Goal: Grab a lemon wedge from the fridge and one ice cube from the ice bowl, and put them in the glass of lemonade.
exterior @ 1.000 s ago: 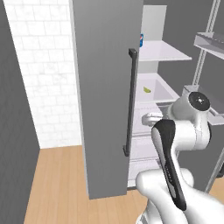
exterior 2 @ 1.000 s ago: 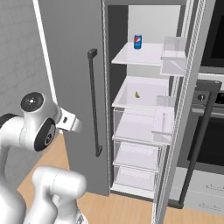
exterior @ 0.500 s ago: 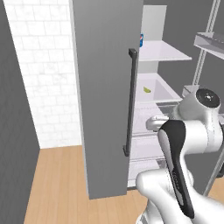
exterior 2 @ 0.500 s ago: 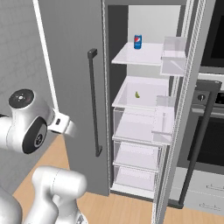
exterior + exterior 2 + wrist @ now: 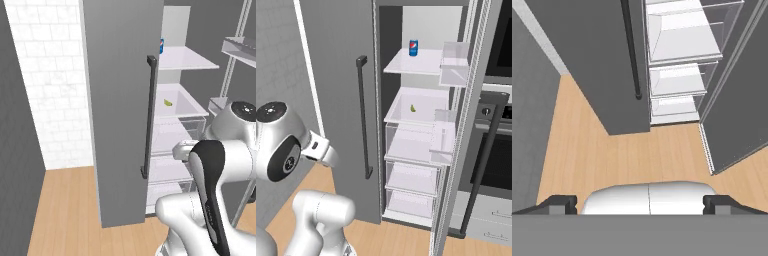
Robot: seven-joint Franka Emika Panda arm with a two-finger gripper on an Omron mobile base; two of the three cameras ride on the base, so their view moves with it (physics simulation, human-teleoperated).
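- fridge (image 5: 336, 75) right door is open, left one closed
- wedge (image 5: 412, 108) lies on middle shelf, can (image 5: 413, 47) above
- gripper (image 5: 640, 202) wide open, empty, over floor (image 5: 637, 155)

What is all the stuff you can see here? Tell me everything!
fridge: one, grey, right door swung open, left door shut, long dark bar handle
shelves: several, white, inside the fridge, clear drawers below
soda can: one, blue, upright at the back of the top shelf
lemon wedge: one, yellow-green, on the second shelf, below the can
oven: one, black, right of the fridge
wall: white tile, left of the fridge
floor: light wood, in front of the fridge
arm: one, white with dark joints, in front of the fridge
gripper: one, dark tips wide open, holding nothing, pointing down at the floor
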